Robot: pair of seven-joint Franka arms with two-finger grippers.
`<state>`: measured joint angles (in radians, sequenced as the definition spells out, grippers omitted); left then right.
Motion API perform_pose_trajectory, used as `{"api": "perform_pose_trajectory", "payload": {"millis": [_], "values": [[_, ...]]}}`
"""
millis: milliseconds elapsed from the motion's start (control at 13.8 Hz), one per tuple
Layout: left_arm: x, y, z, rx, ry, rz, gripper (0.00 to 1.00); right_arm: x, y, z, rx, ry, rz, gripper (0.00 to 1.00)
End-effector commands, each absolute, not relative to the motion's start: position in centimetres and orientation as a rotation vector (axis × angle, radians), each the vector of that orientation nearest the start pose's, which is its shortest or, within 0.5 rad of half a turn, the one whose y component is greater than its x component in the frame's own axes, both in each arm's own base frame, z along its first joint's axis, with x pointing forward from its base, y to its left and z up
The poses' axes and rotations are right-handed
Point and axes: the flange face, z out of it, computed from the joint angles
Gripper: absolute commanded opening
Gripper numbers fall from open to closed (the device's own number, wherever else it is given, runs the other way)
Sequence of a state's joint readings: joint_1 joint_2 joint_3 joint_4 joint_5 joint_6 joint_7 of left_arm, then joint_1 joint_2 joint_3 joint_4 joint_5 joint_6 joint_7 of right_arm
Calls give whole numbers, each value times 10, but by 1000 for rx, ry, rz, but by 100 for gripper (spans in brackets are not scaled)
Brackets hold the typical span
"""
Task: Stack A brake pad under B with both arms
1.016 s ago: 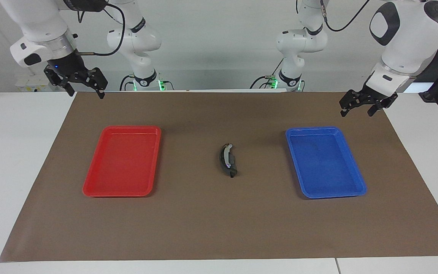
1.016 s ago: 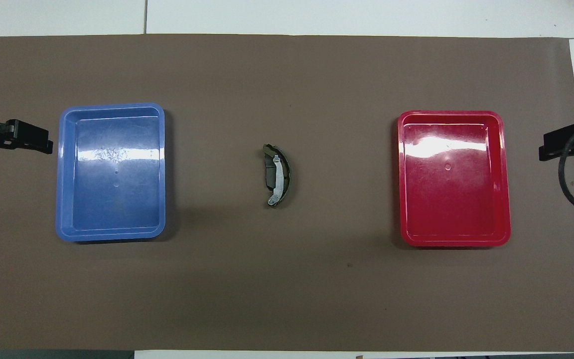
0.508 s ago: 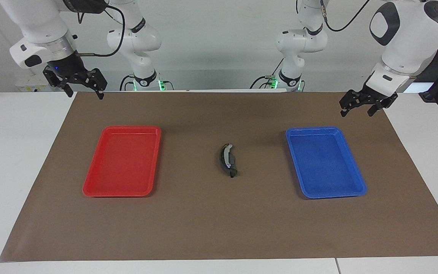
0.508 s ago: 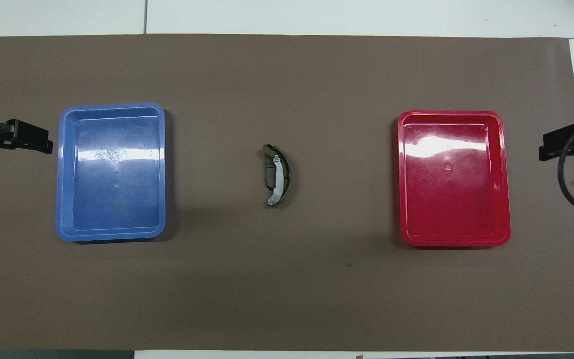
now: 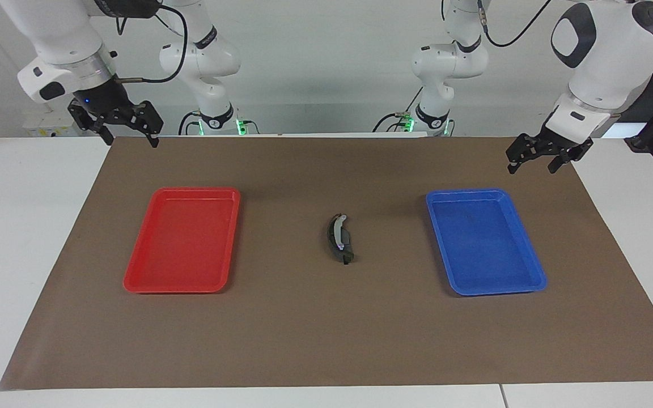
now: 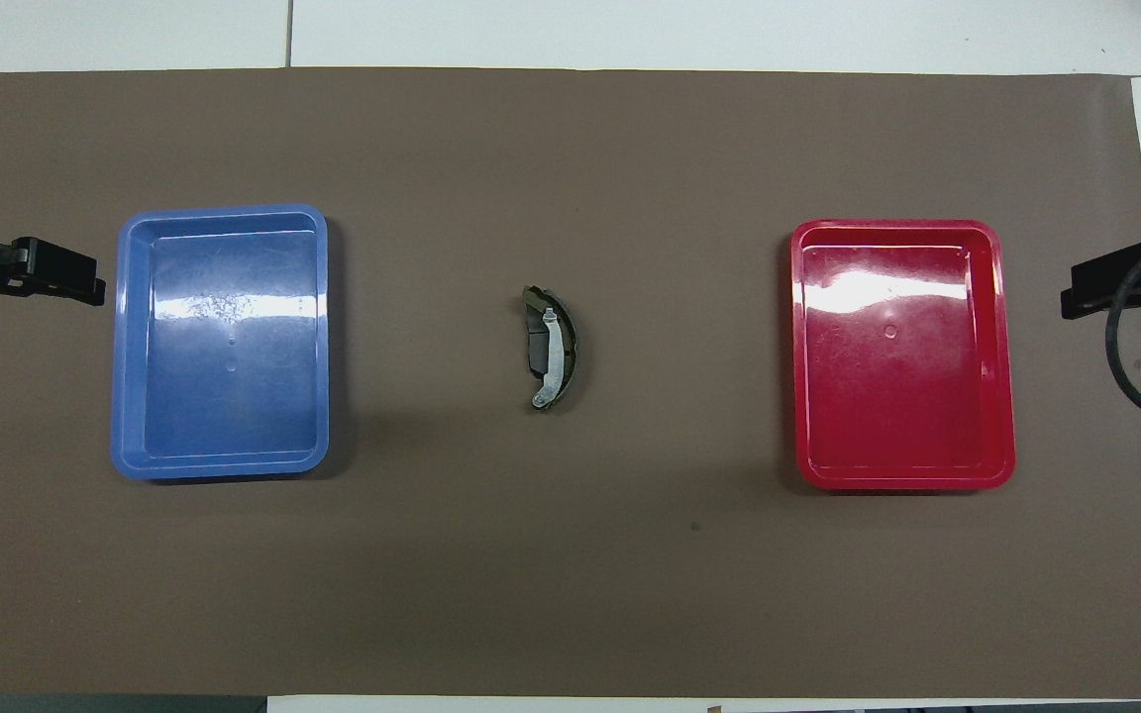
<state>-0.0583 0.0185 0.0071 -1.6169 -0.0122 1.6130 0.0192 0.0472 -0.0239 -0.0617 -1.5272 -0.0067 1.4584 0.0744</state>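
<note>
Stack looks done: B [image 5: 338,237] sits on the A brake pad [image 6: 535,347]. Keep left gripper [image 5: 541,158] & right gripper [image 5: 128,129] released, empty, off to the sides.

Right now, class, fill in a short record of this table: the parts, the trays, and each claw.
brake shoe: on the mat, between the trays, over the brake pad
brake pad: partly showing under the shoe
blue tray: holds nothing
red tray: holds nothing
left claw: open, raised near the blue tray
right claw: open, raised near the red tray
</note>
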Motion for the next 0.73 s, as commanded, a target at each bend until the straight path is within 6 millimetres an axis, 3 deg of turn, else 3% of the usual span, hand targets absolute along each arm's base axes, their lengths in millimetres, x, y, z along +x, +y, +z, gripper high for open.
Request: {"api": "perform_pose_trajectory", "payload": {"millis": [0,653], "values": [[554,-28,597,-3165,112,39,100,537,-11,645,-3152,110,56,100],[554,-28,597,-3165,112,39,100,537,-13,641,-3181,119,62,100]]}}
